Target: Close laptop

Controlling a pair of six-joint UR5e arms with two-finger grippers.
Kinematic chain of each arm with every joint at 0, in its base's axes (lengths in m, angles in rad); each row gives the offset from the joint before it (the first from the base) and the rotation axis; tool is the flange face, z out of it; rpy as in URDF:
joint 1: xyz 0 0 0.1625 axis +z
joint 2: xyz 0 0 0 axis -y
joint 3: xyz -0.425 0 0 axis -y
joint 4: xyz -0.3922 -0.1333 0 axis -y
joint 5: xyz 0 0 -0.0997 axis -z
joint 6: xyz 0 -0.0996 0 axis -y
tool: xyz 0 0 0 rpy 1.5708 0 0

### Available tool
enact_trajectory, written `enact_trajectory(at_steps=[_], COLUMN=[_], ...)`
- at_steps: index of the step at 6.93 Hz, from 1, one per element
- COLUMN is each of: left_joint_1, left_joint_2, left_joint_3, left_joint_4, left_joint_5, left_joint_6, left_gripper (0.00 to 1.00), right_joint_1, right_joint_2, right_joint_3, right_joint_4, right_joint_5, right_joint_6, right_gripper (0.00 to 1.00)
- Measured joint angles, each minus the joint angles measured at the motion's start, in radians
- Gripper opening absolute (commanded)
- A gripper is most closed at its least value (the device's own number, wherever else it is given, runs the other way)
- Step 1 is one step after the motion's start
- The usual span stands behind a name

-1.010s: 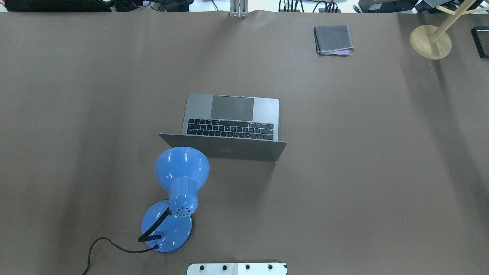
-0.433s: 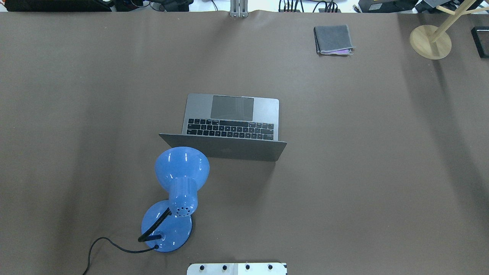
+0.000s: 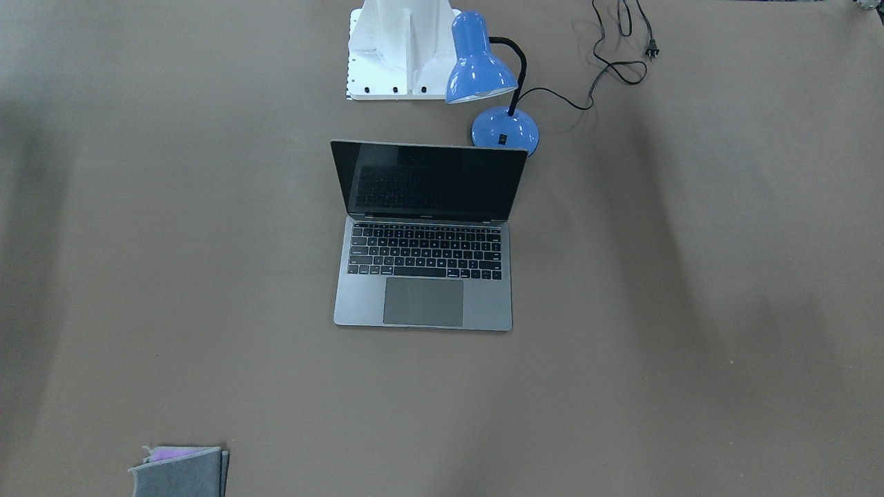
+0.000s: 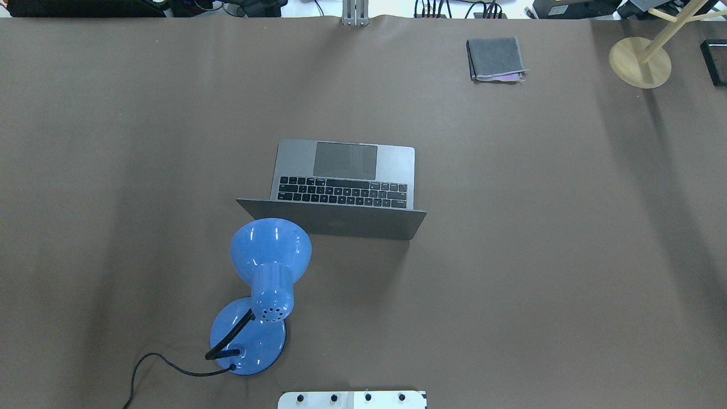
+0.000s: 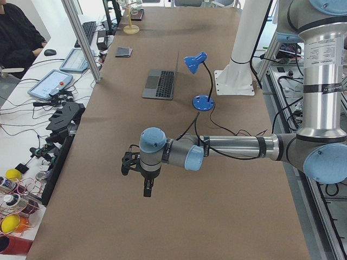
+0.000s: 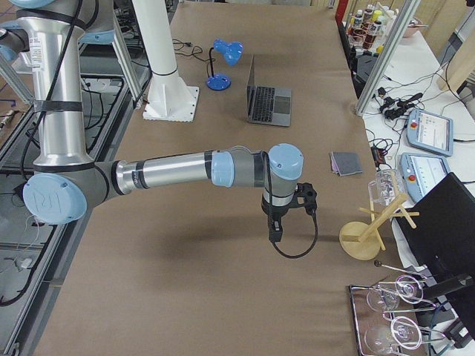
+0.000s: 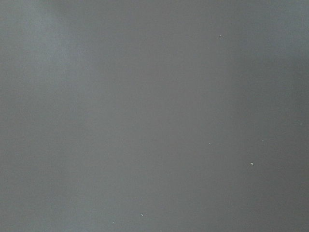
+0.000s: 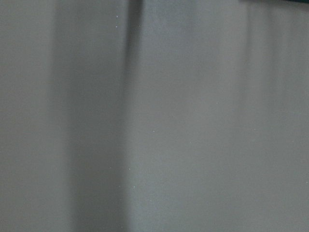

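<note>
The grey laptop [image 4: 397, 166] stands open at the table's middle, its lid upright, its black screen [image 3: 431, 181] facing away from the robot. It also shows in the exterior left view [image 5: 152, 84] and the exterior right view [image 6: 278, 104]. My left gripper [image 5: 147, 188] hangs over bare table far to the laptop's left. My right gripper [image 6: 274, 231] hangs over bare table far to its right. Both show only in the side views, so I cannot tell whether they are open or shut. The wrist views show only the table cover.
A blue desk lamp [image 4: 269, 250] stands just behind the lid on the robot's side, its shade near the lid's left corner, its cable [image 3: 608, 65] trailing. A folded grey cloth [image 4: 495, 58] and a wooden stand [image 4: 639, 62] lie at the far right.
</note>
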Motion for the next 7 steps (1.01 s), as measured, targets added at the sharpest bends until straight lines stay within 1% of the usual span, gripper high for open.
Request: enact_trajectory(at_steps=[5, 7], left_joint_1=[0.001, 0.001], left_joint_2=[-0.028, -0.037], left_joint_3=[-0.007, -0.012], left_joint_4=[-0.059, -0.087], left_joint_5=[-0.012, -0.044], left_joint_6=[0.008, -0.01], left_gripper=[0.97, 0.97], right_joint_1=[0.0, -0.004], right_joint_2=[-0.011, -0.004], right_joint_3=[0.022, 0.017], right_joint_4=[0.001, 0.004], right_joint_5=[0.033, 0.04], right_joint_6=[-0.001, 0.0], right_gripper=[1.0, 1.0])
